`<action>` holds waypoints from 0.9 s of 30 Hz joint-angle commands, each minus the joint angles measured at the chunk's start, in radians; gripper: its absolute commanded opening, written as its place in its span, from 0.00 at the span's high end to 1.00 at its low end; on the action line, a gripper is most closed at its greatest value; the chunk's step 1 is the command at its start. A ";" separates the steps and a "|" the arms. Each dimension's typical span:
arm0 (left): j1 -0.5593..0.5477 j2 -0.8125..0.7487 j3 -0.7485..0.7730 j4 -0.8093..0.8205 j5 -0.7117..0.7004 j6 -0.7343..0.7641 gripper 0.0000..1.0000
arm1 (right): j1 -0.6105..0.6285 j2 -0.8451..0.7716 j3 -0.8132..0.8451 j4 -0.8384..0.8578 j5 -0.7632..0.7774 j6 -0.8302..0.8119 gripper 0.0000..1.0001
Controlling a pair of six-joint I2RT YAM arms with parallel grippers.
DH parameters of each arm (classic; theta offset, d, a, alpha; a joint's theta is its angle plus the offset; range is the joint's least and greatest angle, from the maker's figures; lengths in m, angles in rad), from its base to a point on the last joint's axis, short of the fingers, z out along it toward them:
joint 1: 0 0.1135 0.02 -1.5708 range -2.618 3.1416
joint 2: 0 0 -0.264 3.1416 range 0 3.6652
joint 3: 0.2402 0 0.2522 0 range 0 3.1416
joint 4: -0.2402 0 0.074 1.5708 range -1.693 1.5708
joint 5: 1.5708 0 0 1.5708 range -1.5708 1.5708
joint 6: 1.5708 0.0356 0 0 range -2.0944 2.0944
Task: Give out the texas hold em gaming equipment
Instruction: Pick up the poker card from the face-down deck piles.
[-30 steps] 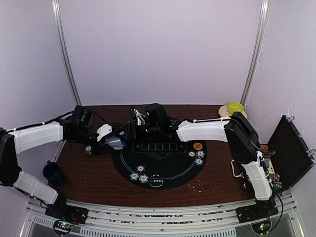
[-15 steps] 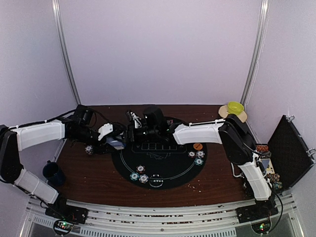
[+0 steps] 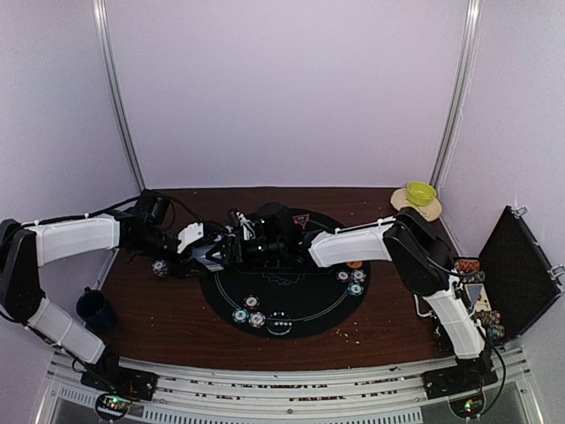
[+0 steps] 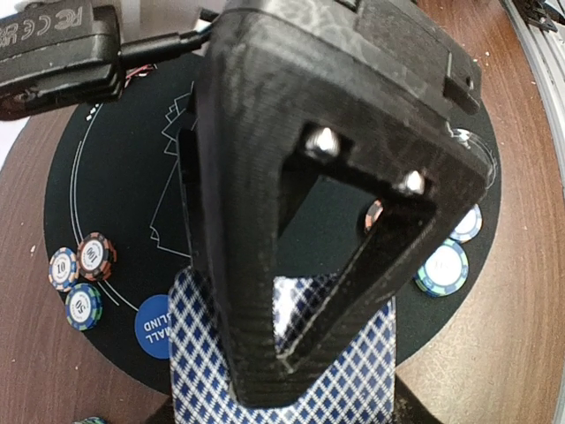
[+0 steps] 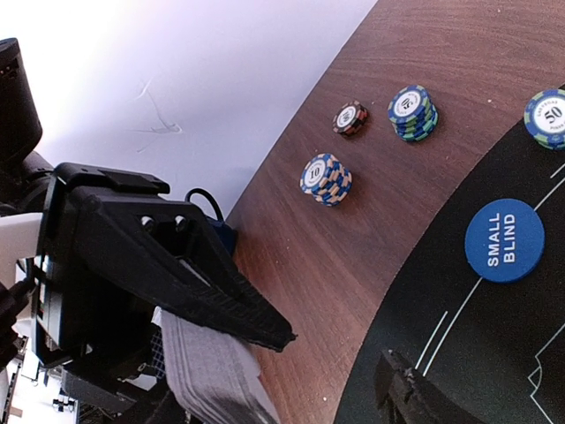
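**A:** Brown wooden table, round black felt mat on it. Which step is this?

**B:** Dealing the cards, I'd judge. Both arms meet over the mat's far left edge. The left gripper is pinching the deck of cards, its blue-checked back towards the wrist camera, held over the mat's rim.

**A:** And the right gripper?

**B:** Jaws spread, with nothing between them. One finger lies just beside the deck's grey edge, and the other hangs over the felt.

**A:** So no card is drawn yet?

**B:** None that I can see. Next it probably has to bring its fingertips onto the top card, close on that one alone, and carry it to a player's place. Lifting two at once is the risk.

**A:** Smaller pieces?

**B:** Three chip stacks sit on bare wood left of the mat. Other poker chips lie on the felt, on the near side and to the right. The blue small blind button lies just inside the mat's edge.
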 commanded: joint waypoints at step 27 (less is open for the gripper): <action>0.005 -0.026 -0.051 0.017 0.070 0.024 0.57 | -0.018 -0.097 -0.071 -0.065 0.062 -0.064 0.61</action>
